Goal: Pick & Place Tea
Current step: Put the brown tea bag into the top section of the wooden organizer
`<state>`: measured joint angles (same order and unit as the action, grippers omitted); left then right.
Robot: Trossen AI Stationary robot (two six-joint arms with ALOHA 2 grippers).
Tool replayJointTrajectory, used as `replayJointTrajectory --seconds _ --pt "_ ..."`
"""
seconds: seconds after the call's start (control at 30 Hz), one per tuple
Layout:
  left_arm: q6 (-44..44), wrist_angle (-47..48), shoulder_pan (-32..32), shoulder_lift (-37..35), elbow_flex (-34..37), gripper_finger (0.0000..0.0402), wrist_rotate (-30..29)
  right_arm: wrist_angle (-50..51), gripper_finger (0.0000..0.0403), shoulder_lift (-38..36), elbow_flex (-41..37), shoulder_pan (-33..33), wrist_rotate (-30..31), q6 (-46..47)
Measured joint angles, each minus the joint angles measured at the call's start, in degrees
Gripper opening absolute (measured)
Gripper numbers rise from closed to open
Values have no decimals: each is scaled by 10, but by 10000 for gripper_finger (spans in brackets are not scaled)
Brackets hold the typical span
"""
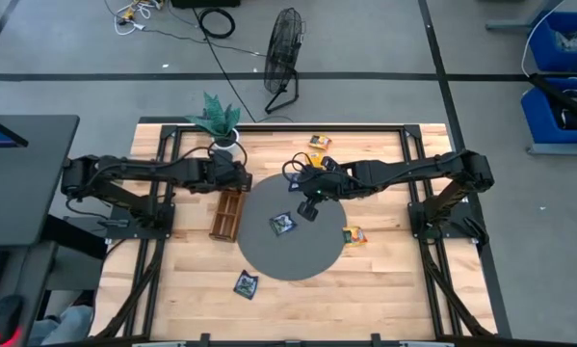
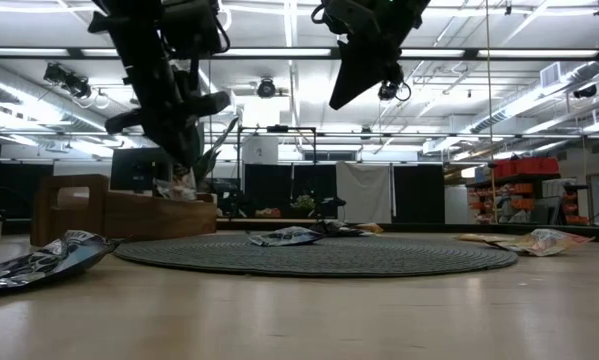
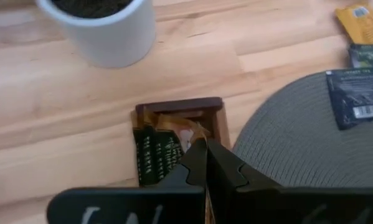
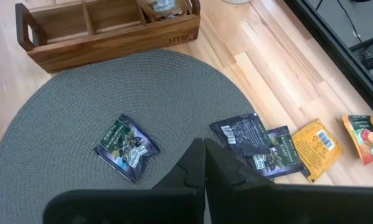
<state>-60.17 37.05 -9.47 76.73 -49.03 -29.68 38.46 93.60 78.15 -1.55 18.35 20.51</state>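
My left gripper point(image 3: 205, 152) is shut over the far end compartment of the brown wooden tray point(image 1: 228, 214), with a tan tea sachet point(image 3: 177, 127) at its fingertips. A dark printed panel shows on the same sachet. My right gripper point(image 4: 203, 149) hangs shut and empty above the round grey mat point(image 1: 288, 255). A dark blue sachet point(image 4: 126, 148) lies flat on the mat. Two more dark sachets point(image 4: 242, 134) overlap at the mat's far edge, beside two yellow-orange ones point(image 4: 317, 146). Another dark sachet point(image 1: 246, 283) lies near the front edge, and an orange one point(image 1: 354, 235) sits at the mat's right edge. My left gripper pinches the tan sachet by its upper edge point(image 3: 192, 138) between its two fingertips, slanting down from the table's left. The sachet hangs below the fingers, and its lower part reaches into the tray's end compartment point(image 3: 174, 115). The fingers hide the place of contact itself.
A white pot point(image 3: 108, 31) with a green plant point(image 1: 216, 116) stands just beyond the tray's far end. The tray's other compartments point(image 4: 105, 15) show bare wood. A black fan point(image 1: 286, 53) and cables lie on the floor behind the table.
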Motion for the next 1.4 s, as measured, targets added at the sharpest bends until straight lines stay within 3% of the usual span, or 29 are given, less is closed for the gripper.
replayJointTrajectory --seconds 0.33,0.57,0.8,1.4 --pt "8 -46 -15 0 47 3 5 -4 1 0 0 0 0 0" --pt "8 -103 -24 0 82 3 45 -13 1 0 0 0 0 0" --pt "9 -119 -24 0 83 7 45 -17 1 0 0 0 -1 0" --pt "15 -122 -24 -7 83 123 39 -18 5 0 0 0 -14 0"
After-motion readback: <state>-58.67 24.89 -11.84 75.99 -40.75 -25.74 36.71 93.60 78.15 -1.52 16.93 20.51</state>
